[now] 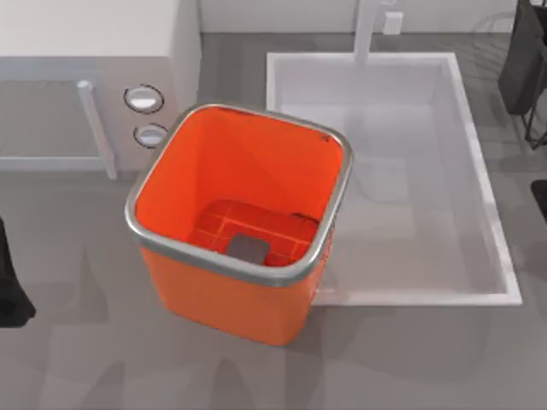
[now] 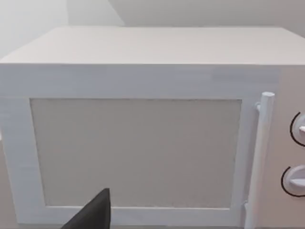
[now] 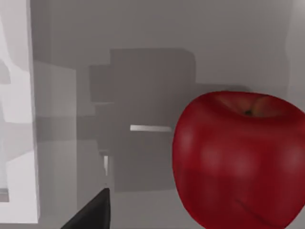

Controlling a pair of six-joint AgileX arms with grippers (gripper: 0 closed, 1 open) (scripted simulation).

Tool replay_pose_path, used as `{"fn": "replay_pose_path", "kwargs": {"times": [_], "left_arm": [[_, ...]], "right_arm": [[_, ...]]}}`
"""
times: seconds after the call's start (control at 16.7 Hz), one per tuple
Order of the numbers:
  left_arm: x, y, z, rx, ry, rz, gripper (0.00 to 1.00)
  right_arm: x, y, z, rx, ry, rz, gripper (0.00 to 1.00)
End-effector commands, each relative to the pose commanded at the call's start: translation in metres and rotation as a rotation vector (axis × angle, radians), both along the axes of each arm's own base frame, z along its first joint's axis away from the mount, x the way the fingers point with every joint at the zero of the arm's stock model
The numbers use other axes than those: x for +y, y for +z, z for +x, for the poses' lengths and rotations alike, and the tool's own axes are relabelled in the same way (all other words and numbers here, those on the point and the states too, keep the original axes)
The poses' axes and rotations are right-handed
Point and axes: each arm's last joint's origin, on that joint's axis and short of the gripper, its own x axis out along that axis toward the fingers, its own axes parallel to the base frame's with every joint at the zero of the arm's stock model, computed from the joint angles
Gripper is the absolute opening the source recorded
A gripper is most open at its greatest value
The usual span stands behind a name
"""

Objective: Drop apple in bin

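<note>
The bin (image 1: 154,184) is bright orange with a silver rim and stands upright in the middle of the table; its gridded floor with a grey square is bare. The apple (image 3: 238,162), glossy red with its dimpled end up, looms close in the right wrist view against pale grey surfaces, beside a dark edge of my right gripper (image 3: 93,214). Whether the gripper holds the apple I cannot tell. My right arm (image 1: 523,68) hangs at the far right edge, past the sink. My left arm (image 1: 10,286) is parked at the left edge, facing the microwave.
A white sink basin (image 1: 491,218) with a faucet (image 1: 367,30) lies right of the bin, nearly touching it. A white microwave (image 1: 94,94) with a bar handle (image 2: 259,157) and two knobs stands at the back left. Grey counter runs along the front.
</note>
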Motion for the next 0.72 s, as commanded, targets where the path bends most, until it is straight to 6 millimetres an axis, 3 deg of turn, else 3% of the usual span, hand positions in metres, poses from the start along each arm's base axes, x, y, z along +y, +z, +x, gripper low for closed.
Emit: {"fn": "replay_pose_path", "kwargs": {"times": [0.36, 0.6, 0.72], "left_arm": [[0.0, 0.0, 0.0, 0.0, 0.0, 0.0, 1.0], [0.0, 0.0, 0.0, 0.0, 0.0, 0.0, 1.0], [0.0, 0.0, 0.0, 0.0, 0.0, 0.0, 1.0]], "right_arm": [[-0.005, -0.055, 0.0, -0.007, 0.0, 0.0, 1.0], [-0.005, -0.058, -0.001, -0.004, 0.0, 0.0, 1.0], [-0.005, -0.058, -0.001, -0.004, 0.0, 0.0, 0.85]]}}
